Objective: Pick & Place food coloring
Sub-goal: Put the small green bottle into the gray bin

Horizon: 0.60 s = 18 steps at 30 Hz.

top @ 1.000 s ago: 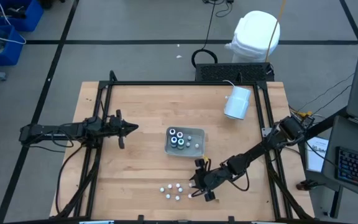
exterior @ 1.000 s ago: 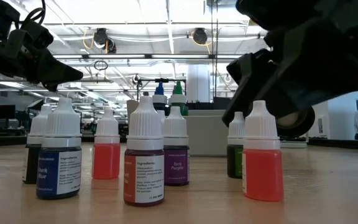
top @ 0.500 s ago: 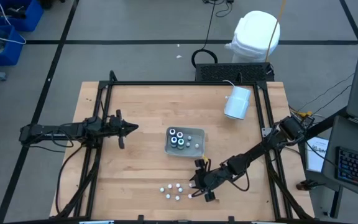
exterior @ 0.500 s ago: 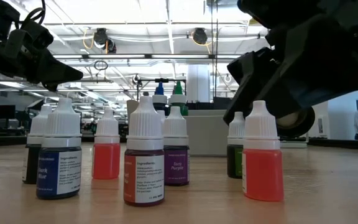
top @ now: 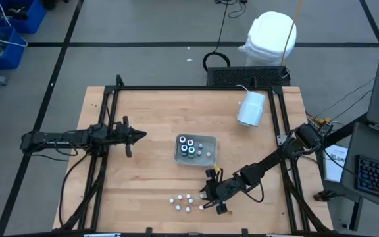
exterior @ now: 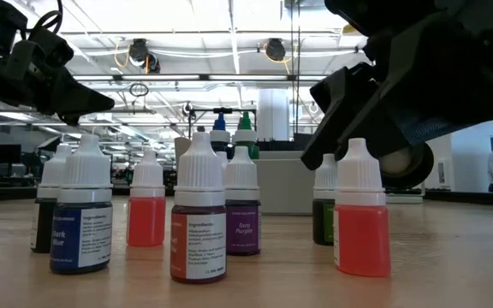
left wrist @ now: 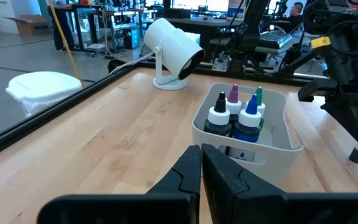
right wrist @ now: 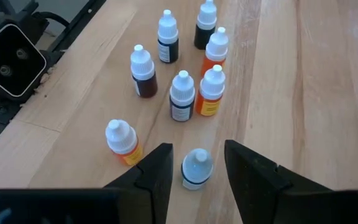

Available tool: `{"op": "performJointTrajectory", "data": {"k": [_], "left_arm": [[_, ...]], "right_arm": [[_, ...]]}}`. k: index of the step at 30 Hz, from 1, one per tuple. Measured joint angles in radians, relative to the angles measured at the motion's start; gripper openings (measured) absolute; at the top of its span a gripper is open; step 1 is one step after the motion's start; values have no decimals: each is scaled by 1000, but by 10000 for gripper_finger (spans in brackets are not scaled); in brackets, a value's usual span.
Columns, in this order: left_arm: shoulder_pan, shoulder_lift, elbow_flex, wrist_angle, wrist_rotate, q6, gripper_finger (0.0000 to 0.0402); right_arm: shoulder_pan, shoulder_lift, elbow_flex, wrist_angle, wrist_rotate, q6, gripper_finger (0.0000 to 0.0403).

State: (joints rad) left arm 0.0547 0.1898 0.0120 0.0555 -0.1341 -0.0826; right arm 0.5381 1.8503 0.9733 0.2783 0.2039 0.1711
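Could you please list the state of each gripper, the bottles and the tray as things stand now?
Left gripper: shut, empty, hanging away from the tray.
Right gripper: open, astride one small bottle, not gripping it.
Loose small bottles: upright on the table.
Tray: holds upright capped bottles.

White lamp beside tray

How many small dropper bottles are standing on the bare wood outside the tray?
8: one dark bottle at the right gripper's open fingers, one orange beside it, six clustered beyond. None hidden.
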Motion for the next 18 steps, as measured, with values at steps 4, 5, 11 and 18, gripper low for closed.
{"op": "performJointTrajectory", "data": {"k": [4, 5, 11, 18], "left_arm": [[0, 0, 0, 0, 0, 0, 19], [0, 0, 0, 0, 0, 0, 19], [0, 0, 0, 0, 0, 0, 19], [0, 0, 0, 0, 0, 0, 19]], "right_arm": [[0, 0, 0, 1, 0, 0, 134], [0, 3, 0, 2, 0, 5, 134], [-6, 34, 1, 9, -34, 23, 134], [-23, 37, 1, 10, -26, 21, 134]]}}
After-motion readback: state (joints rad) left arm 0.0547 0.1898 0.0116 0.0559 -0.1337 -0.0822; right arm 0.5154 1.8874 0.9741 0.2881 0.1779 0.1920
